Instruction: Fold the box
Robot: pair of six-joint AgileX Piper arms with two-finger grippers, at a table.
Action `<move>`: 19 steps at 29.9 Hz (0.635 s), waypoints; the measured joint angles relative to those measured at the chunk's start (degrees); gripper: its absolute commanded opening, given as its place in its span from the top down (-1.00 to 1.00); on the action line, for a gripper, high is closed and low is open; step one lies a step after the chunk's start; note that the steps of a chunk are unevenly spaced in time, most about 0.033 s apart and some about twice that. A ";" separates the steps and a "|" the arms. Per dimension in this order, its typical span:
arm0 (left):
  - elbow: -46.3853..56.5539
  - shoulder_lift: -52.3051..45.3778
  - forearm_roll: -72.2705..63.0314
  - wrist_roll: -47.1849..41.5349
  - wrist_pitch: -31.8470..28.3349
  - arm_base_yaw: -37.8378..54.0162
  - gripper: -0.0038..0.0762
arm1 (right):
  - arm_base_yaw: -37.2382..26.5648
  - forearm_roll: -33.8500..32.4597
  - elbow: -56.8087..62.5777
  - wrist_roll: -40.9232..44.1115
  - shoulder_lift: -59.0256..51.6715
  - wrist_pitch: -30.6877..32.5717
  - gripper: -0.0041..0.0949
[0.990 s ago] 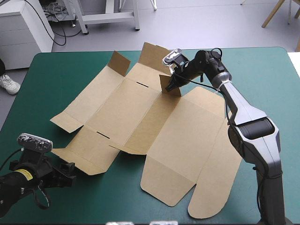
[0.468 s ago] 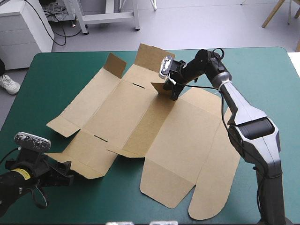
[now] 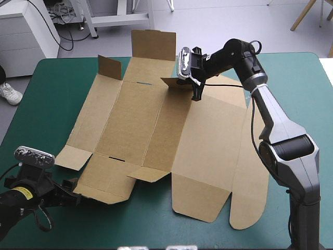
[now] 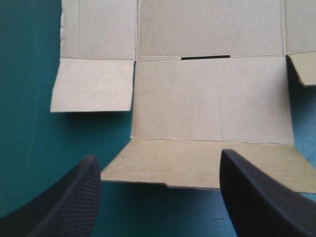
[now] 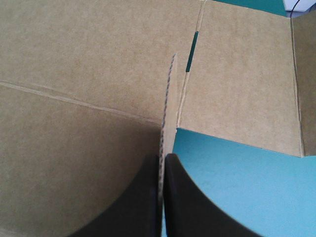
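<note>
- The table's teal-green cover [image 3: 57, 88] is left bare along the left, right and near edges of the surface.
- The box [image 3: 156, 125] is spread as an open cut sheet of brown board over the middle of the table, from the far edge to close by the near edge.
- The sheet is partly lifted off the cover. The far panel [image 3: 152, 44] is raised upright at the table's far edge, and a corner flap [image 3: 109, 66] on its left side is also raised.
- A rounded tab [image 3: 250, 205] is laid flat at the sheet's near right corner.
- The right gripper [image 3: 196, 92] is positioned over the far part of the sheet. In its wrist view it is seen clenched on a small side flap [image 5: 169, 94], which is held on edge between the black fingers [image 5: 143, 197].
- A narrow slot [image 5: 191, 51] is cut in the board just ahead of that flap.
- The left gripper [image 3: 72, 190] is placed low at the table's near left corner, released, its fingers spread wide apart.
- The near edge flap [image 4: 197, 165] is seen just ahead of the left gripper, between the two fingers; contact cannot be confirmed.
- Beyond the far edge, a grey floor [image 3: 218, 26] is visible, and a white cabinet [image 3: 26, 31] is set off the far left corner.
</note>
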 measured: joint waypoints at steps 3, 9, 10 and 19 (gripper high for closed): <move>-0.11 0.00 0.00 0.00 0.00 0.00 -0.31 | 0.00 1.97 -1.22 -1.41 -0.55 1.49 0.95; -0.11 0.00 0.37 0.00 0.05 0.00 -0.31 | 0.00 7.56 -1.30 -6.69 -0.49 2.62 0.95; -0.11 0.00 0.39 0.00 0.05 0.00 -0.31 | 0.07 8.57 -1.30 -6.77 -0.49 2.62 0.95; -0.11 0.00 0.80 -0.28 0.77 0.00 -0.31 | 5.06 4.39 2.82 -4.33 1.28 1.88 0.95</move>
